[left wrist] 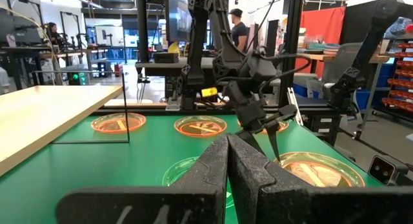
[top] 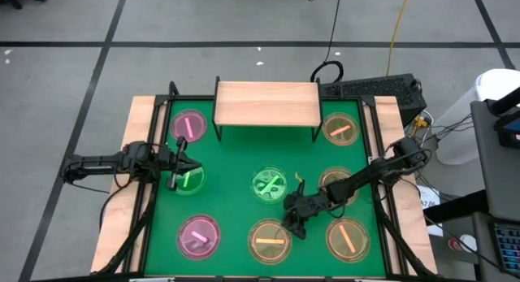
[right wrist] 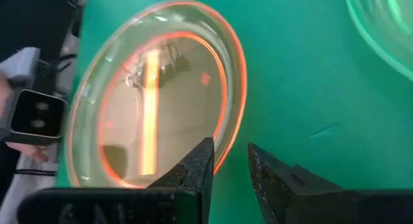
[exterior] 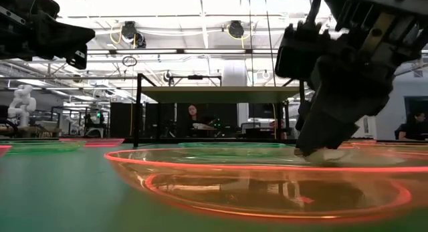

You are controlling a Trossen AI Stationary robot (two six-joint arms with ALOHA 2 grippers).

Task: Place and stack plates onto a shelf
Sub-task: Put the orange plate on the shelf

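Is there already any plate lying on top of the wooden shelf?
No. The high view shows the shelf bare, and all plates lie on the green table.

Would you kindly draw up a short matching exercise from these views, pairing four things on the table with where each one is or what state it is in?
Things:
1. shelf
2. left gripper
3. right gripper
4. green plate with a cross

Places or states:
a. at the rim of the amber plate on the near edge, fingers slightly apart
b. mid-table, untouched
c. fingers pressed together, at the green plate on the left side
d. at the far edge, nothing on it

Pairs: 1-d, 2-c, 3-a, 4-b
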